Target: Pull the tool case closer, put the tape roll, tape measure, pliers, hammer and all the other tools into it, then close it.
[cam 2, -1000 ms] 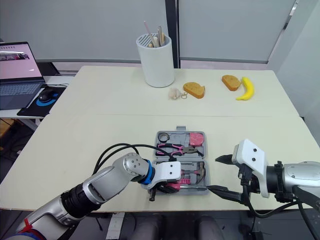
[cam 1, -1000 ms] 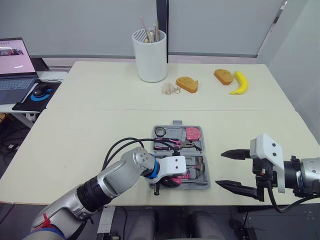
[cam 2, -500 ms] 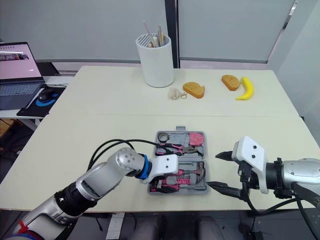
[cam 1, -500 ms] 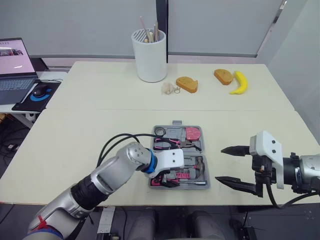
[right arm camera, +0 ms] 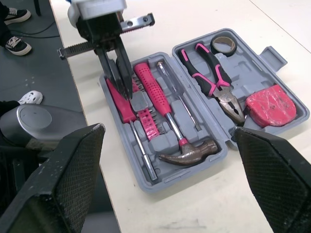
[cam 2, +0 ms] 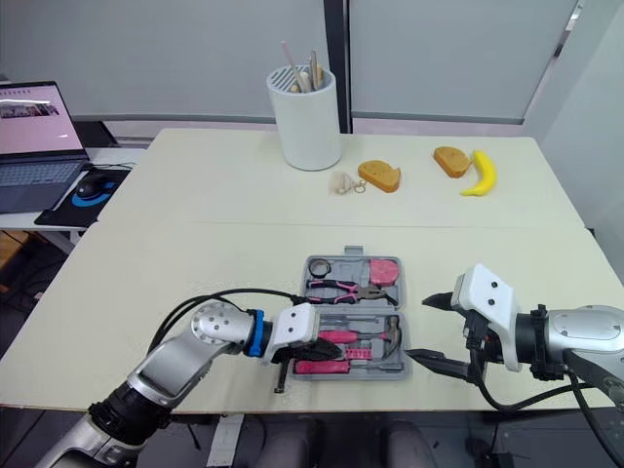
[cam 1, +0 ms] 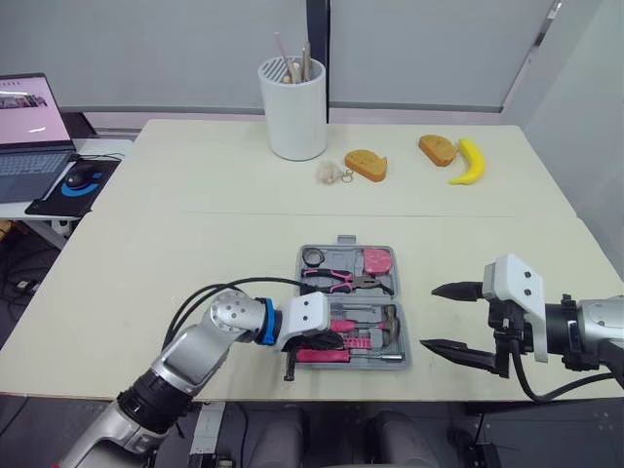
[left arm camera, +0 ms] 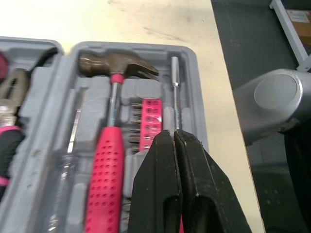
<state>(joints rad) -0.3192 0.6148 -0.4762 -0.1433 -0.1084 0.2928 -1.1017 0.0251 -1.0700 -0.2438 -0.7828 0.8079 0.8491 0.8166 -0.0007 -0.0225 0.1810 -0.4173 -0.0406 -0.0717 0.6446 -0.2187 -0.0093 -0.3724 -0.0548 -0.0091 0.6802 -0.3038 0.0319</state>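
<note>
Since every tool I can find already lies in the tool case (right arm camera: 255,65), I judge the packing done and only the closing left. The case lies open near the front edge of the table (cam 1: 195,253), between my two arms, so the pull closer looks done too. Its far half holds the tape roll (right arm camera: 223,44), the pliers (right arm camera: 214,80) and the red tape measure (right arm camera: 270,104). Its near half holds the hammer (right arm camera: 167,116), a clear-handled screwdriver (right arm camera: 177,94), a pink-handled screwdriver (right arm camera: 127,114) and a pink bit holder (right arm camera: 146,121).

My left tool (left arm camera: 174,133) reaches into the near half over the pink-handled screwdriver, its fingers pressed together, and I can see nothing gripped between them. My right tool (cam 1: 429,316) hovers just beside the case on the right, jaws spread wide and empty.

For the close, the left tool itself stands in the way; I'd lift it out before folding one half over the other. The white utensil holder (cam 1: 297,107), two bread slices (cam 1: 366,164), the banana (cam 1: 468,161) and the laptop (cam 1: 34,122) sit well apart from the case and should not interfere.
</note>
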